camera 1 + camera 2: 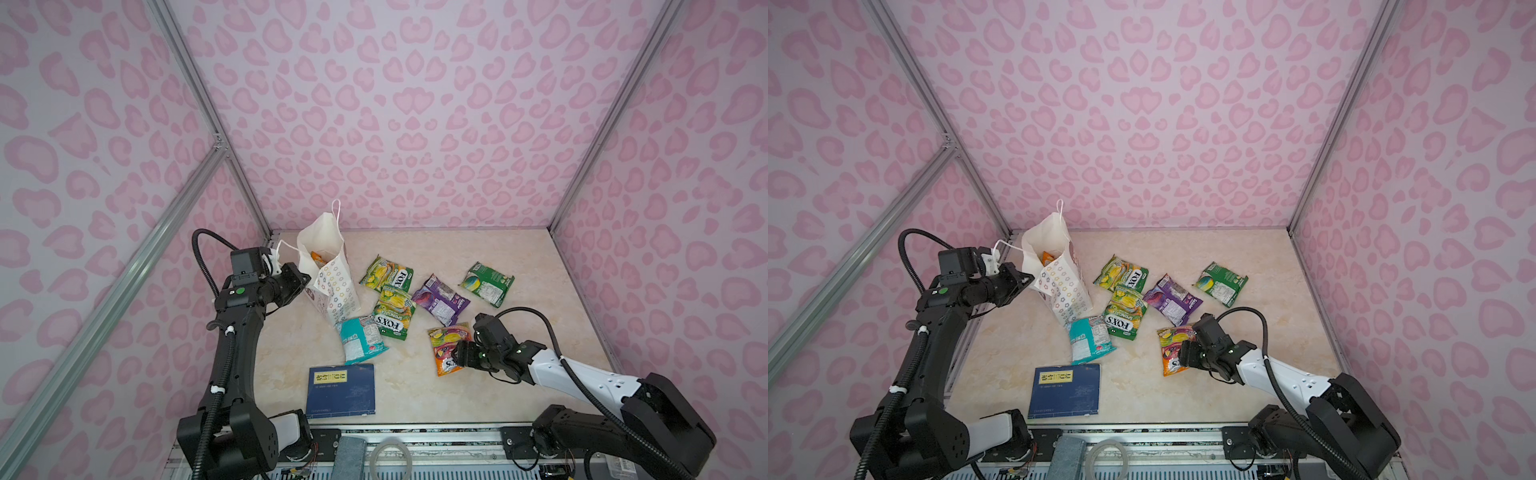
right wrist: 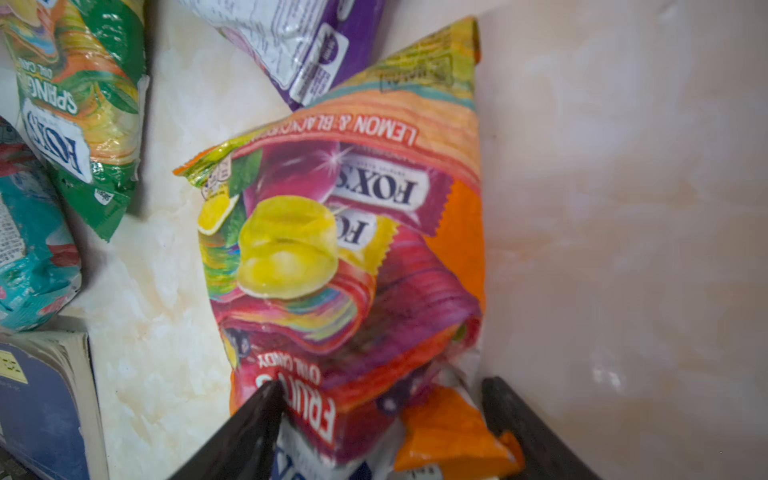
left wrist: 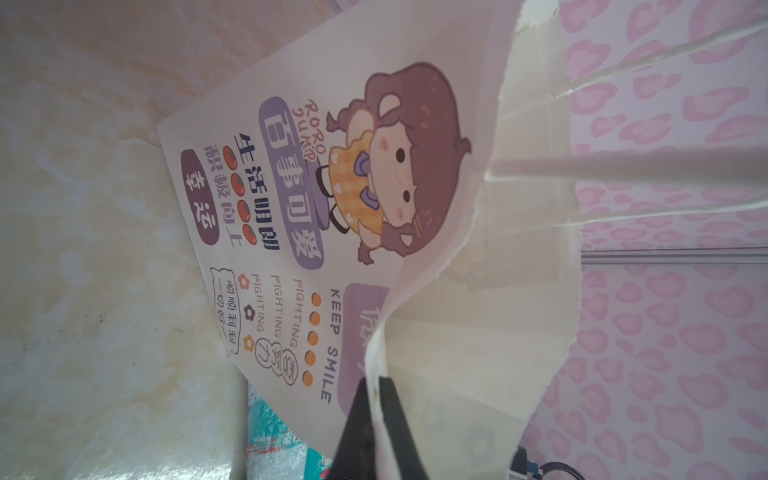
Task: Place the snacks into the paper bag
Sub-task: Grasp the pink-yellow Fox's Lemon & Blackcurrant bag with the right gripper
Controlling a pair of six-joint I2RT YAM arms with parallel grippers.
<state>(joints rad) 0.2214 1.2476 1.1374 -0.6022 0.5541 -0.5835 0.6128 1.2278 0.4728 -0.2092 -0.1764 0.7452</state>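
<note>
- Left wrist view: the left pincer (image 3: 376, 386) is pinched together on the rim of the paper bag (image 3: 291, 208).
- In both top views the bag stands tilted at the worktop's (image 1: 415, 386) back left, mouth open, with what looks like an orange packet (image 1: 318, 258) inside.
- The right pincer (image 2: 382, 395) is low over the orange-pink snack (image 2: 353, 257), jaws apart, one on either side of its end.
- Loose beside the bag lie two green-yellow packets (image 1: 386, 272), a purple packet (image 1: 440, 299), a green packet (image 1: 486, 284) and a teal packet (image 1: 361, 338).
- A blue book (image 1: 340, 390) lies near the front edge.
</note>
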